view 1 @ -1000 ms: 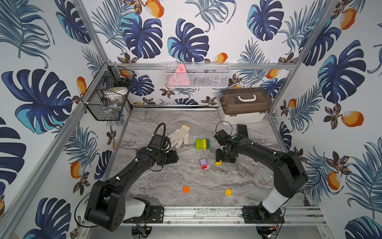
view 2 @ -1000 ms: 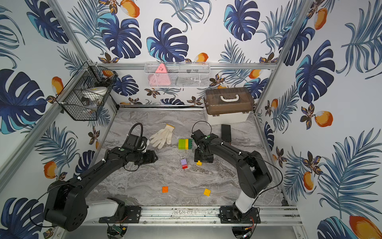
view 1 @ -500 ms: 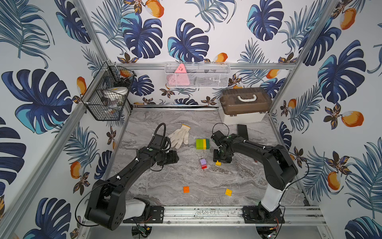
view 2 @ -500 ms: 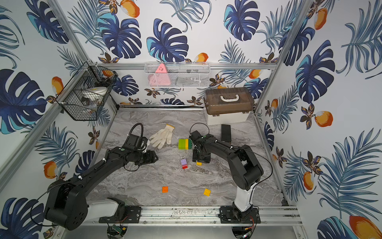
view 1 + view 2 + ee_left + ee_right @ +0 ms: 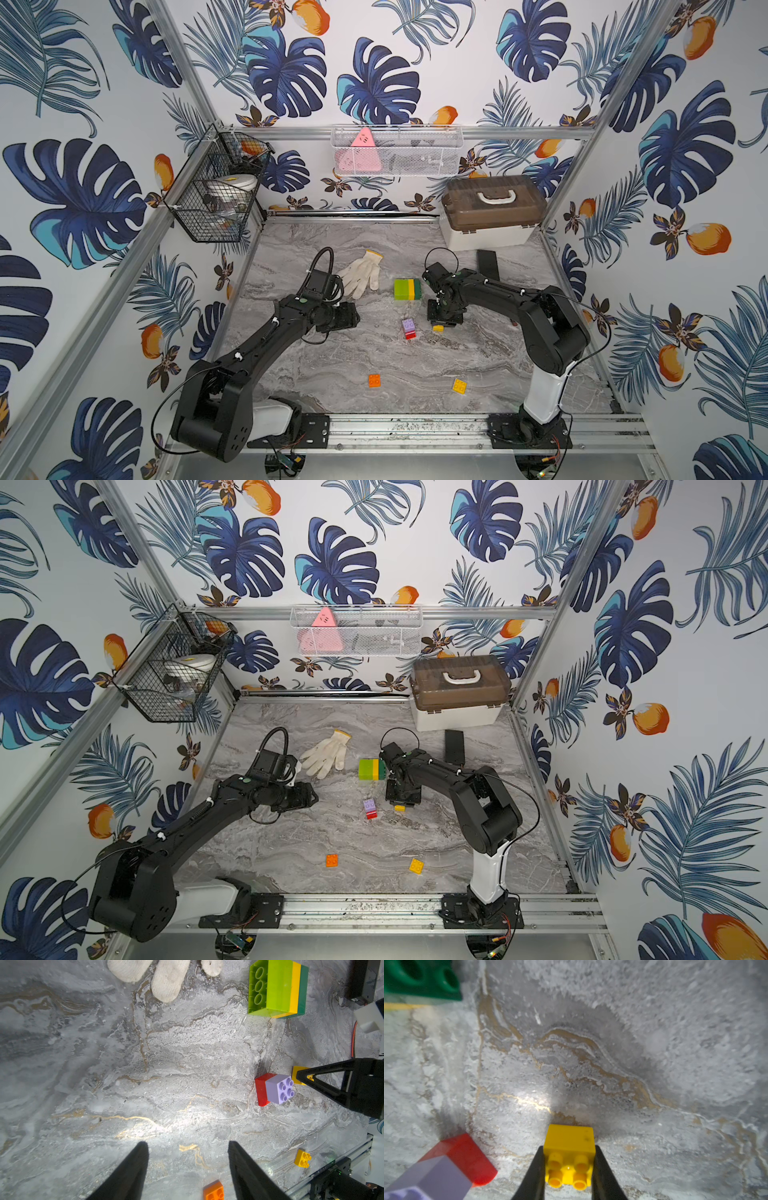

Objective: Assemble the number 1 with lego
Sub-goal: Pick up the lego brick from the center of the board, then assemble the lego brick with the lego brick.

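Two top views give me the layout: the right tool (image 5: 444, 321) is down at the table (image 5: 415, 361) over a small yellow brick (image 5: 437, 328), just beside the lilac-on-red pair (image 5: 408, 329). The layered green block (image 5: 407, 289) lies on its side a little further back. An orange brick (image 5: 374, 380) and a second yellow brick (image 5: 459, 385) sit well apart near the front rail. The left tool (image 5: 351, 318) hangs over bare table near the glove (image 5: 360, 272). From the left wrist I see my left tool (image 5: 188, 1169) wide and empty, and the pair (image 5: 274, 1088) looks upright to me, lilac on top with its studs free. From the right wrist both fingers (image 5: 535, 1172) lie against opposite flat sides of the yellow brick (image 5: 569, 1155), studs up toward the camera, so the right tool is narrow and holding it. I cannot tell whether the brick has left the table. I judge this step as fetching the yellow brick to seat on the lilac one. To do it well I want to lift straight up first, because the pair is so close that a sideways drag could topple it. Then I would centre over the lilac studs, square the edges and press straight down, not at a slant. The pair is light and loose, so bracing it with the free left tool seems wise.
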Robot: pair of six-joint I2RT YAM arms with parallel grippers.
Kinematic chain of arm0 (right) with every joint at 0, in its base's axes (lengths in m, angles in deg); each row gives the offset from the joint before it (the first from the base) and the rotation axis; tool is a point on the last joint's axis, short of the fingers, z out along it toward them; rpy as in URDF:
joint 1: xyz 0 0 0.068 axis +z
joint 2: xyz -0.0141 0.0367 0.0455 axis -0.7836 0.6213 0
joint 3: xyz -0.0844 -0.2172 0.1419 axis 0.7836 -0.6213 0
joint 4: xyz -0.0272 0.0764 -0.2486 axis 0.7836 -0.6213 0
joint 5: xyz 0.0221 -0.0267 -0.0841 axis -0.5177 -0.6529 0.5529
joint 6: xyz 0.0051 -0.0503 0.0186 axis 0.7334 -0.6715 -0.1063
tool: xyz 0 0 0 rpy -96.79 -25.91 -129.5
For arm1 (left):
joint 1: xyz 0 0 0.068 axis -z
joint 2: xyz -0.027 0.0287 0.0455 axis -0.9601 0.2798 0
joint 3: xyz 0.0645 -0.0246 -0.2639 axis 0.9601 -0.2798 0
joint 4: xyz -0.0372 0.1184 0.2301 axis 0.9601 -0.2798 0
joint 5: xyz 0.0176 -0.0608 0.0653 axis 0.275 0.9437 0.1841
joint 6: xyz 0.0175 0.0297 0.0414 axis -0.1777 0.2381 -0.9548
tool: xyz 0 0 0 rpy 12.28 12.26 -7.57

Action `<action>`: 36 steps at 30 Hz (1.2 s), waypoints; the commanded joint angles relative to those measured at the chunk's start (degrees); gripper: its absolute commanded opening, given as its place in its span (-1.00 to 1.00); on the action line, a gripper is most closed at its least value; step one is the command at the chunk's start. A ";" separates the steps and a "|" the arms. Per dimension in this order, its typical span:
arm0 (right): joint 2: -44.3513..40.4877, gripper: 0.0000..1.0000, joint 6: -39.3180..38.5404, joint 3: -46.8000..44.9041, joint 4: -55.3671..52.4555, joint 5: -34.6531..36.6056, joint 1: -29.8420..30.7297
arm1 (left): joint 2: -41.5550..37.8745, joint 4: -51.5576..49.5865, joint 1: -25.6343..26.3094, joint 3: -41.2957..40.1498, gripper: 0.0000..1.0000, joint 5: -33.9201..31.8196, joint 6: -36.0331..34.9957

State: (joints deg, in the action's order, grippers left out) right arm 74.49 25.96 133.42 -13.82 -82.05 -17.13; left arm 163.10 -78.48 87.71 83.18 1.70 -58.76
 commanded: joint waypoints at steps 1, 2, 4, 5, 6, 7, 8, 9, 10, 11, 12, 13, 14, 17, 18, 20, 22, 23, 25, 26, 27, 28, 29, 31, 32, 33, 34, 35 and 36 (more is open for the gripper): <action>-2.73 -0.50 -3.44 2.00 -3.15 0.64 0.50 | -0.21 0.70 0.02 0.04 0.34 0.22 -0.89; -3.67 -0.51 -5.21 2.73 -3.99 0.30 0.81 | -0.21 0.62 0.02 0.11 0.34 0.27 -0.86; -4.81 -0.52 -9.36 4.83 -5.82 -0.52 1.64 | -0.21 0.67 -0.04 0.09 0.33 0.38 -0.81; -5.04 -0.54 -11.60 6.01 -6.91 -0.83 2.24 | -0.21 0.67 -0.01 0.08 0.33 0.40 -0.77; -5.00 -0.55 -13.79 7.21 -8.00 -1.50 2.72 | -0.21 0.73 -0.03 0.04 0.33 0.48 -0.80; -4.82 -0.56 -15.42 8.20 -8.78 -1.93 3.27 | -0.27 0.76 0.02 0.02 0.33 0.56 -0.76; -4.47 -0.57 -17.04 9.30 -9.64 -2.17 4.20 | -0.25 0.86 0.01 -0.02 0.33 0.66 -0.77; -4.06 -0.58 -18.62 10.25 -10.02 -2.33 5.14 | -0.28 0.76 0.02 -0.02 0.33 0.66 -0.78; -3.62 -0.59 -19.68 10.99 -10.40 -2.30 6.08 | -0.29 0.75 -0.01 -0.03 0.33 0.66 -0.77; -2.99 -0.59 -20.50 11.83 -10.53 -2.00 7.26 | -0.25 0.82 0.02 0.01 0.33 0.66 -0.69; -2.27 -0.59 -21.19 12.50 -10.50 -1.54 8.22 | -0.25 0.82 -0.03 -0.02 0.33 0.61 -0.66; -1.56 -0.59 -21.50 13.15 -10.46 -1.28 9.00 | -0.25 0.83 0.02 0.02 0.33 0.58 -0.69; -0.51 -0.59 -21.60 13.94 -10.49 -1.12 9.70 | -0.21 0.67 0.02 0.03 0.33 0.51 -0.65; 2.50 -0.58 -21.04 16.53 -10.96 -0.86 10.95 | 0.02 0.50 0.02 0.04 0.33 0.40 -0.75; 3.63 -0.58 -20.70 17.46 -11.05 -0.78 11.22 | 0.01 0.49 0.01 0.04 0.33 0.40 -0.65; 5.30 -0.57 -20.36 19.08 -11.45 -0.75 11.69 | -0.19 0.57 0.02 0.06 0.33 0.31 -0.65; 6.71 -0.57 -19.80 20.34 -12.09 -0.60 11.95 | -0.21 0.53 0.01 0.05 0.33 0.31 -0.61; 7.19 -0.57 -19.62 20.81 -12.24 -0.58 11.95 | -0.21 0.49 0.02 0.06 0.33 0.39 -0.66; 7.92 -0.57 -19.21 21.02 -12.31 -0.34 12.00 | -0.08 0.49 0.02 0.05 0.33 0.49 -0.61; 8.09 -0.58 -19.12 21.00 -12.29 -0.51 11.95 | -0.03 0.49 0.01 0.08 0.33 0.57 -0.59; 8.19 -0.58 -19.02 20.86 -12.13 -0.59 11.97 | 0.09 0.50 0.00 0.13 0.33 0.58 -0.60; 8.22 -0.58 -18.93 20.62 -11.82 -0.82 11.96 | 0.05 0.49 0.01 0.13 0.33 0.58 -0.56; 8.22 -0.58 -18.62 20.26 -11.57 -0.91 11.98 | 0.05 0.51 -0.03 0.13 0.33 0.58 -0.62; 8.16 -0.58 -17.97 19.68 -11.51 -0.71 11.95 | 0.04 0.49 0.02 0.13 0.33 0.44 -0.60; 8.08 -0.58 -17.77 19.39 -11.28 -0.69 11.95 | 0.00 0.49 -0.02 0.13 0.33 0.49 -0.57; 8.10 -0.58 -17.57 19.09 -11.04 -0.71 12.00 | -0.03 0.49 -0.01 0.08 0.33 0.47 -0.63; 7.96 -0.58 -17.41 18.82 -10.77 -0.78 11.99 | 0.04 0.57 -0.03 0.04 0.33 0.57 -0.53; 8.01 -0.58 -17.32 18.65 -10.64 -0.72 11.93 | 0.05 0.53 -0.03 0.13 0.33 0.58 -0.54; 7.96 -0.58 -17.25 18.55 -10.55 -0.71 12.00 | 0.06 0.49 -0.01 0.13 0.33 0.58 -0.51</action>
State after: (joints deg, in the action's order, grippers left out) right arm 82.44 7.77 152.52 -24.25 -82.92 -5.20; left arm 163.12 -78.48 87.71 83.18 1.98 -58.74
